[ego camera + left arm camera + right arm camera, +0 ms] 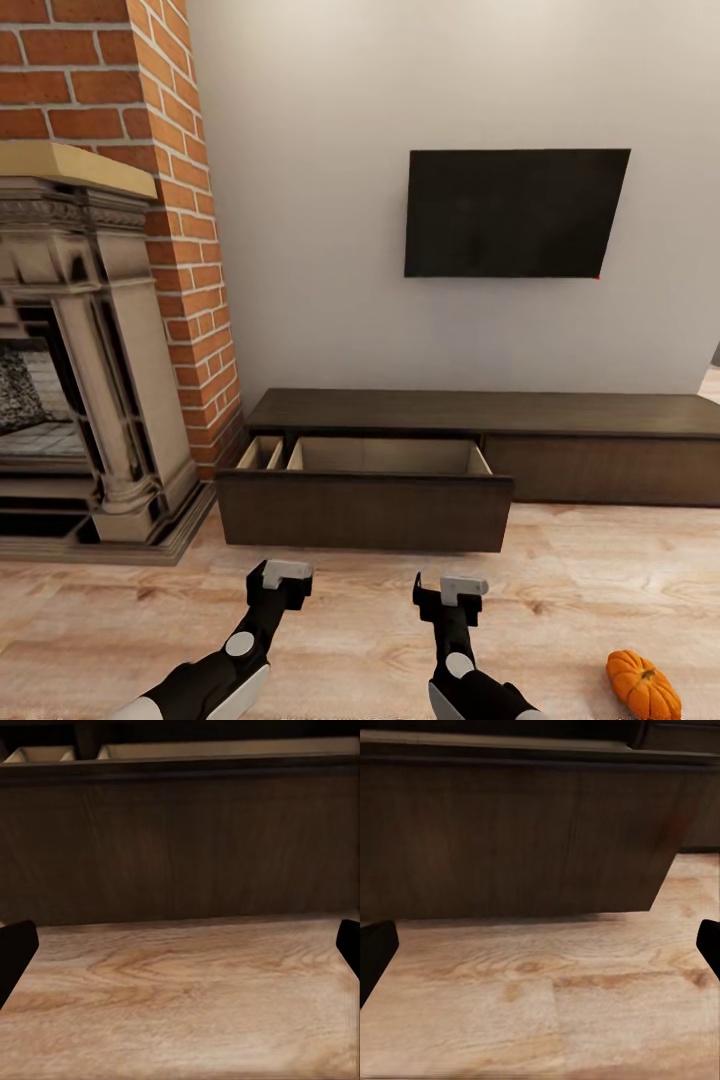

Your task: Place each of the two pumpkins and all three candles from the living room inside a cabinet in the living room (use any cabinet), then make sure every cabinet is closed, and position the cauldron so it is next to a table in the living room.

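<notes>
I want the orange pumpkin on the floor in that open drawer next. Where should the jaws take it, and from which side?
Probably from above with the right gripper, jaws closing across the ribbed belly of the pumpkin. It lies on open floor to the robot's right, with nothing beside it, and its round, flattened body gives better hold than the stem end.

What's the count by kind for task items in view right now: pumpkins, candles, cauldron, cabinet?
pumpkin: 1, on the floor right of the right pincer
candles: 0
cauldron: 0
cabinet: 1, its left drawer pulled open
Total: 2
</notes>
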